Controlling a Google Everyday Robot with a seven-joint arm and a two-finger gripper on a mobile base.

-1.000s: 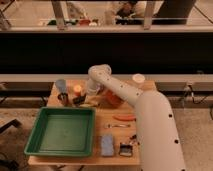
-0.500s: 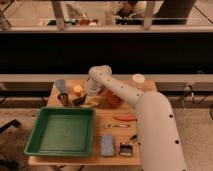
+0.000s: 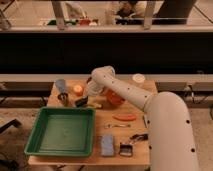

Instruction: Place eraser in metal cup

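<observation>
My gripper [image 3: 83,101] hangs from the white arm over the table's back left, just right of the metal cup [image 3: 63,98], a short dark grey cup. A small dark oblong shape, apparently the eraser [image 3: 80,103], shows at the gripper's tip, low over the table. I cannot tell whether it is held. The gripper stands beside the cup, not over it.
A pale blue cup [image 3: 60,85] stands behind the metal cup, and an orange object [image 3: 78,89] next to it. A green tray [image 3: 62,131] fills the front left. There is also an orange bowl [image 3: 116,98], a white cup [image 3: 138,78], a pale blue block [image 3: 106,145] and a black-handled brush [image 3: 127,149].
</observation>
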